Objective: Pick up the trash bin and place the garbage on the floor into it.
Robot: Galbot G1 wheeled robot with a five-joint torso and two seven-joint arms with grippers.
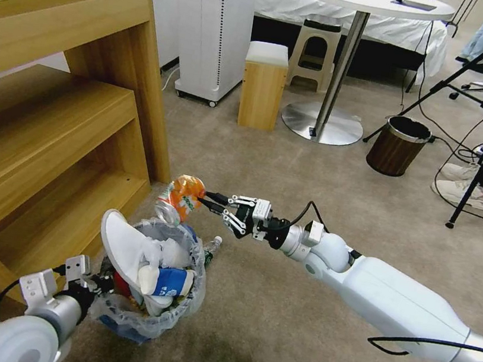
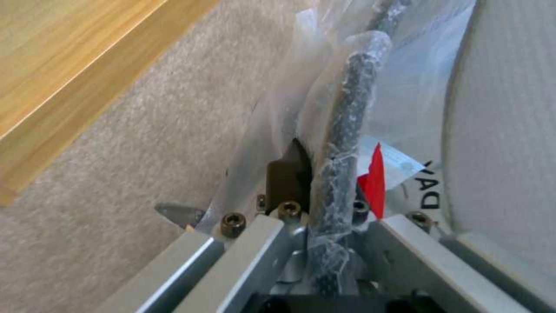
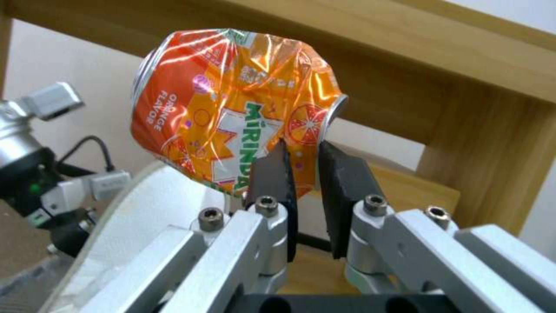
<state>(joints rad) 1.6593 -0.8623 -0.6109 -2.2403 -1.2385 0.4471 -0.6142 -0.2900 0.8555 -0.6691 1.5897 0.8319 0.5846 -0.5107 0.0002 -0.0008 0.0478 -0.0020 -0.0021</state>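
One orange can [image 1: 181,197] is pinched in the right gripper [image 1: 210,200] above the trash bin [image 1: 144,317], whose rim the left gripper [image 1: 96,284] clamps; next, release over the opening

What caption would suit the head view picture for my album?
Right claw holds a crushed orange can above the full trash bin, which the left claw grips by its rim.

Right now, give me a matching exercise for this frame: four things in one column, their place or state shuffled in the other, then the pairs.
1. orange can
2. trash bin
3. white slipper
4. brown bin

A. stands on the carpet to the right of the round table's base
B. pinched by the right gripper above the trash bin
C. sticks up out of the trash bin
D. rim gripped by the left gripper

Pairs: 1-B, 2-D, 3-C, 4-A
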